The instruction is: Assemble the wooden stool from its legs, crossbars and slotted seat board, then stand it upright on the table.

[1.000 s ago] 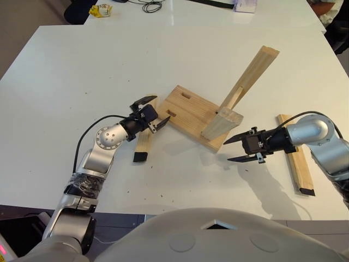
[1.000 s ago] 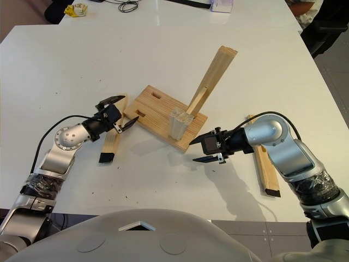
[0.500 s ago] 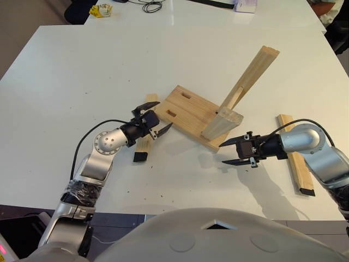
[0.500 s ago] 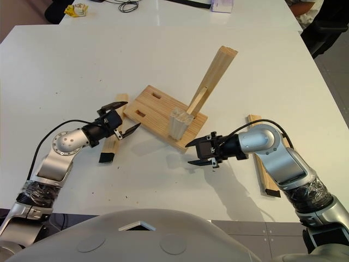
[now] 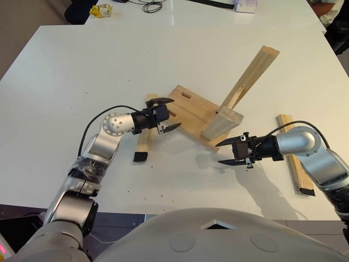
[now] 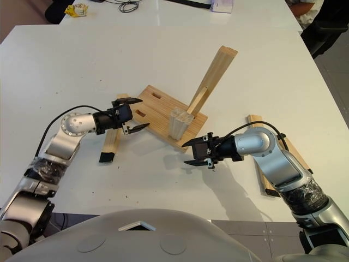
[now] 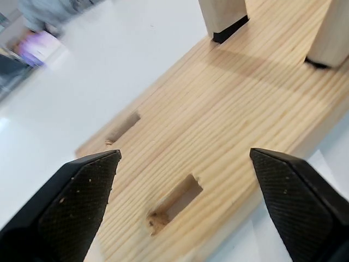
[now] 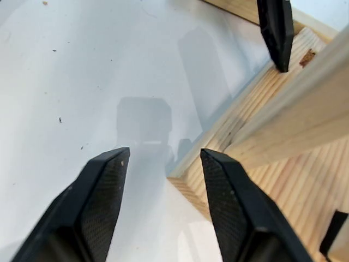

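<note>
The slotted seat board (image 5: 188,109) lies flat mid-table with two legs standing in it: a short-looking near one (image 5: 221,124) and a long tilted one (image 5: 252,70). My left gripper (image 5: 170,113) hovers open over the board's left end, its jaws straddling an empty slot (image 7: 174,202), with a second slot (image 7: 122,128) beyond. My right gripper (image 5: 220,153) is open just off the board's front corner (image 8: 218,164), low over the table. One loose leg (image 5: 144,139) lies under my left forearm. Another loose leg (image 5: 294,162) lies by my right arm.
The white table (image 5: 82,71) has wide bare room to the left and behind the board. A yellow item (image 5: 101,10) and cables (image 5: 151,5) sit far off at the back edge.
My left gripper has swung right, from beside the loose leg to over the board's left end. My right gripper has slid left toward the board's front corner. Both stay open.
</note>
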